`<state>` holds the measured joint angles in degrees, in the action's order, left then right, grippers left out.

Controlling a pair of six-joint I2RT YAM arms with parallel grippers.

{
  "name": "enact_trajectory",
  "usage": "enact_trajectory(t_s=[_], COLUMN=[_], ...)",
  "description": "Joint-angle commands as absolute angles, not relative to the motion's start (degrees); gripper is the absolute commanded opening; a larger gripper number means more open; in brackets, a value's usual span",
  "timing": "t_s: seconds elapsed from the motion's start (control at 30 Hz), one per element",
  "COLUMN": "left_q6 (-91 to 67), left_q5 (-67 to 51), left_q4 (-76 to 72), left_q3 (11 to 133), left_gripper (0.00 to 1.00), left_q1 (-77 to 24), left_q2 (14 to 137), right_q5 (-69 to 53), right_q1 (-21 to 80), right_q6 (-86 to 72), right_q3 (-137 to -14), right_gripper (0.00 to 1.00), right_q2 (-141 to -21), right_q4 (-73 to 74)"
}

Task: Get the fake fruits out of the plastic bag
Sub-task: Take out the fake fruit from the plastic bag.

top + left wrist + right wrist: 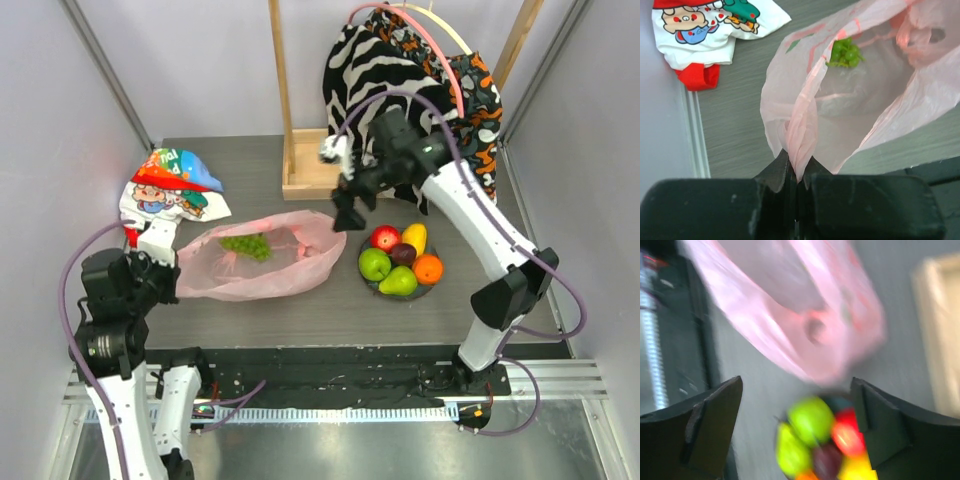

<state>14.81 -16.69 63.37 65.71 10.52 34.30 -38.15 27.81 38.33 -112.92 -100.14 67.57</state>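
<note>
The pink plastic bag (290,270) is held up open at the table's middle with a green grape bunch (246,245) inside; both show in the left wrist view, bag (875,110) and grapes (845,53). My left gripper (799,167) is shut on the bag's bunched left edge. Red apple (385,238), green apple (374,264), pear (400,283), orange (428,268), yellow piece (415,237) and a dark fruit (403,253) sit on a dark plate (371,283). My right gripper (347,212) hangs open and empty above the bag's right end; its view is blurred, showing bag (790,305) and green apple (812,421).
A cartoon-printed white bag (165,190) lies at the back left, also in the left wrist view (705,30). A wooden rack base (305,170) stands at the back, with zebra-print cloth (380,70) hanging behind the right arm.
</note>
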Motion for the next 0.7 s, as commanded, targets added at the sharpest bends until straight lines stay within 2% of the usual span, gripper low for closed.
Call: enact_trajectory(t_s=[0.0, 0.07, 0.17, 0.37, 0.53, 0.67], left_q6=[23.3, 24.1, 25.0, 24.5, 24.1, 24.2], left_q5=[-16.5, -16.8, -17.7, -19.1, -21.5, -22.6], left_q4=[70.9, 72.7, 76.6, 78.7, 80.9, 83.0], left_q3=[67.8, 68.6, 69.8, 69.9, 69.6, 69.8], left_gripper=[0.00, 0.00, 0.00, 0.00, 0.00, 0.00], left_q1=[10.7, 10.6, 10.6, 10.6, 10.6, 10.7], left_q2=[32.1, 32.3, 33.0, 31.9, 29.8, 29.4], right_q5=[-43.4, -43.0, -42.5, -30.8, -19.4, -14.4], right_q1=[37.6, 42.9, 48.2, 52.2, 52.5, 52.5], right_q6=[18.9, 15.4, 13.4, 4.9, 1.2, 0.1], right_q3=[-105.0, -104.7, -109.3, -118.9, -125.1, -128.6], right_gripper=[0.85, 0.77, 0.72, 0.71, 0.84, 0.88], right_q2=[-101.5, -105.7, -112.2, -124.0, -132.2, -136.6], right_q4=[48.5, 41.3, 38.8, 34.9, 32.3, 31.0])
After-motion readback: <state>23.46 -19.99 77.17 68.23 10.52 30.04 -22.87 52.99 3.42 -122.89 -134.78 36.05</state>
